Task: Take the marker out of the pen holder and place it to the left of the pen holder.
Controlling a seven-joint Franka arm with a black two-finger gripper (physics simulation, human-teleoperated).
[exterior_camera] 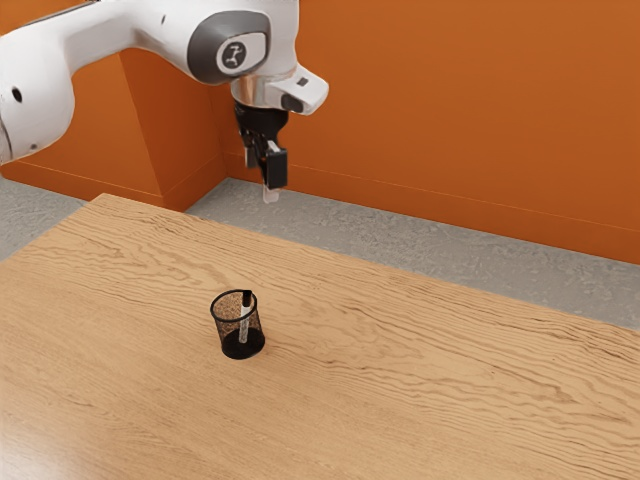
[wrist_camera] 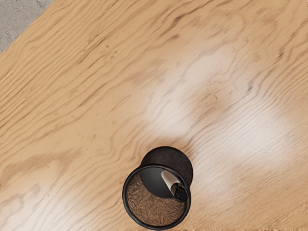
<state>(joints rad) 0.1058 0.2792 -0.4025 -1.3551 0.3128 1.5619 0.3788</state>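
The tabletop [exterior_camera: 430,390], pale brown wood with dark wavy grain, gives plenty of open room: bare wood runs out on every side of the round black wire-mesh pen holder [exterior_camera: 226,331]. The holder stands upright, well in from the tabletop's far edge, which slants down from a corner at the exterior view's upper left toward its right. In the wrist view another stretch of the tabletop's border cuts across one corner, well apart from the holder, with grey floor [wrist_camera: 17,21] past it.

The white marker with a black end [exterior_camera: 245,317] is inside the pen holder, black end up, tilted so that its top is at the rim. The wrist view looks down into the mouth and has that black end close against the inner side of the rim, the white barrel slanting down toward the dark base. The mesh wall rings the marker — that wall and the rim are what stand in the way of any sideways move — while the mouth is open above.

The black two-finger gripper [exterior_camera: 260,180] hangs high above the tabletop and well apart from the holder, pointing down, its fingers set wide with a gap between them. Open air lies between it and the holder. Behind, beyond the far edge, are the grey floor and an orange wall [exterior_camera: 450,110] with an orange skirting along its foot.
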